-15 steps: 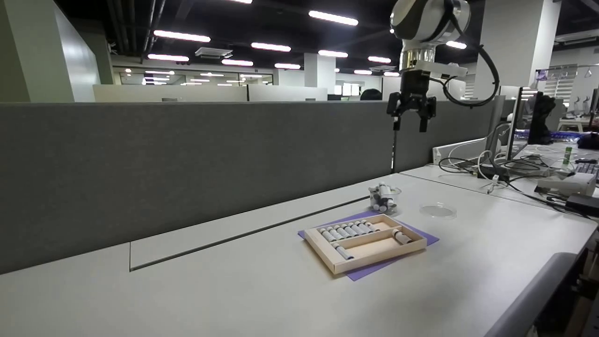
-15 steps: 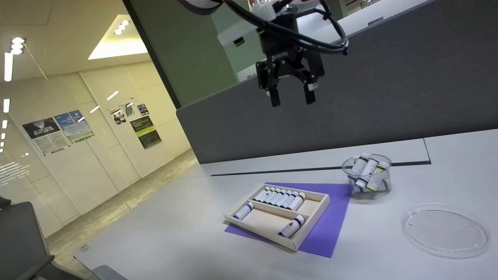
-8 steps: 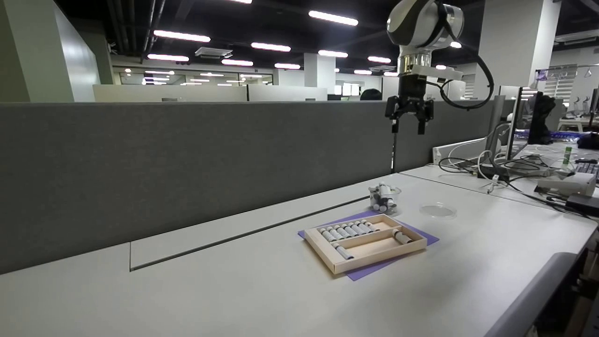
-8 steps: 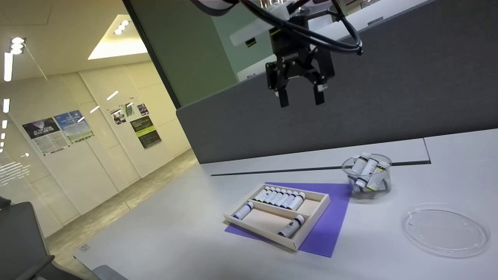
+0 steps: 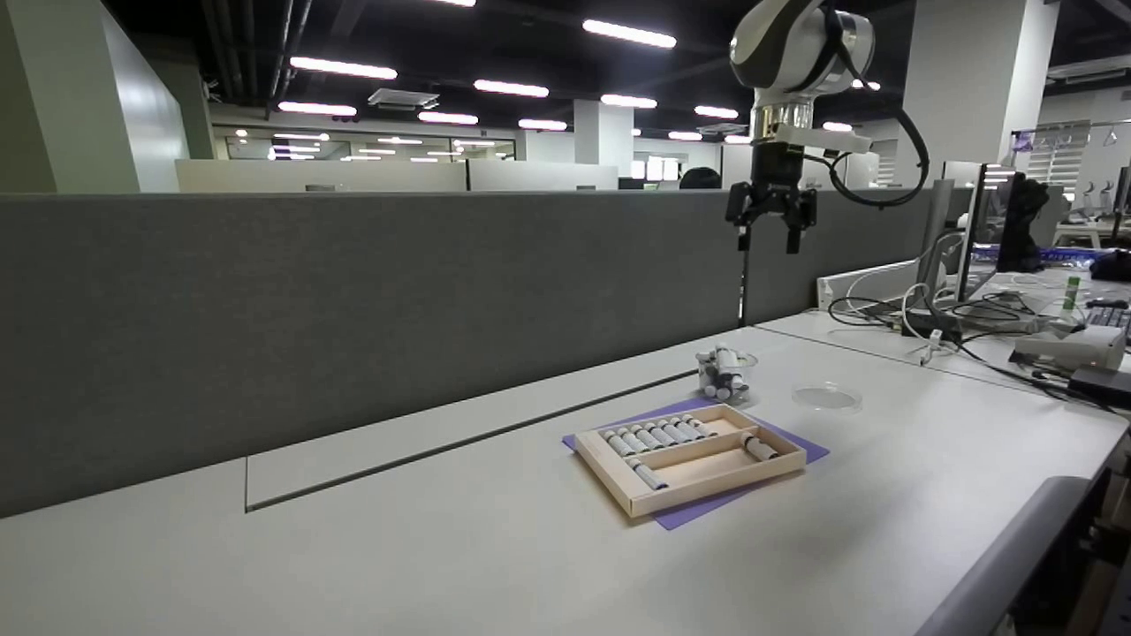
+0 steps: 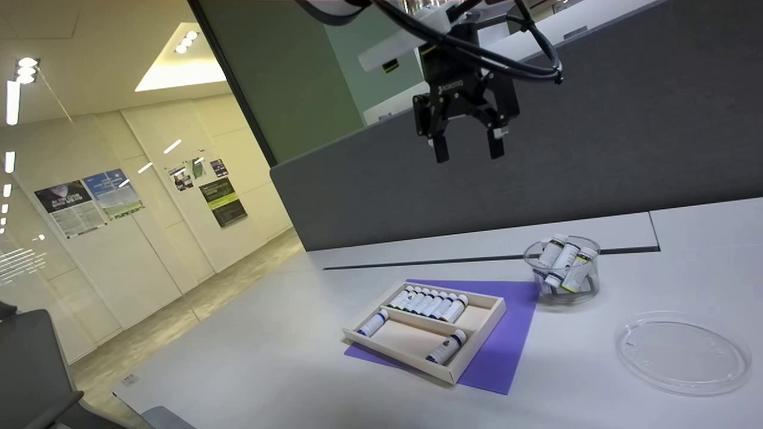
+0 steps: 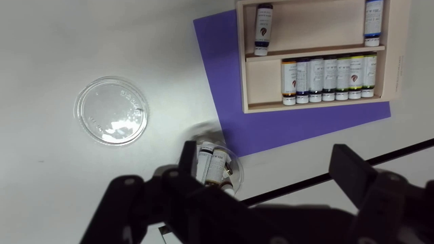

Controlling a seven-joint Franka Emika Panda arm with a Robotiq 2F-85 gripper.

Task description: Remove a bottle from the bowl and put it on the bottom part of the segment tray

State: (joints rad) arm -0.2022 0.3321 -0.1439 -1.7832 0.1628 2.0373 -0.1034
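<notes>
None of the transfer shows as done. Above the white desk point(image 6: 256, 357), the gripper point(image 6: 469, 152) hangs well apart from everything below, its jaws wide with nothing between them. The reach, the grasp, the carrying and the laying down are therefore all judged to be left.

The purple sheet point(image 6: 501, 333) lies partly under the two-part wooden tray point(image 6: 410, 337). The tray's fuller compartment has seven small bottles point(image 7: 328, 76) in a close row, with bare wood at one end. The other compartment, nearer the camera in both exterior views and probably the bottom part that the task means, has two: a blue-banded bottle point(image 7: 373, 20) at one end and, at the other, a slightly askew bottle point(image 7: 263, 25). The bare floor between them seems ample for one more.

Just beside the sheet stands the clear bowl point(image 6: 589, 286); a clear round lid point(image 6: 684, 357) lies flat on the desk, apart from it. What is to be moved should be one of the white-labelled bottles point(image 6: 562, 265) slanting in the bowl, three of which show plainly near its rim. How many lie lower is hard to say through its wall.
</notes>
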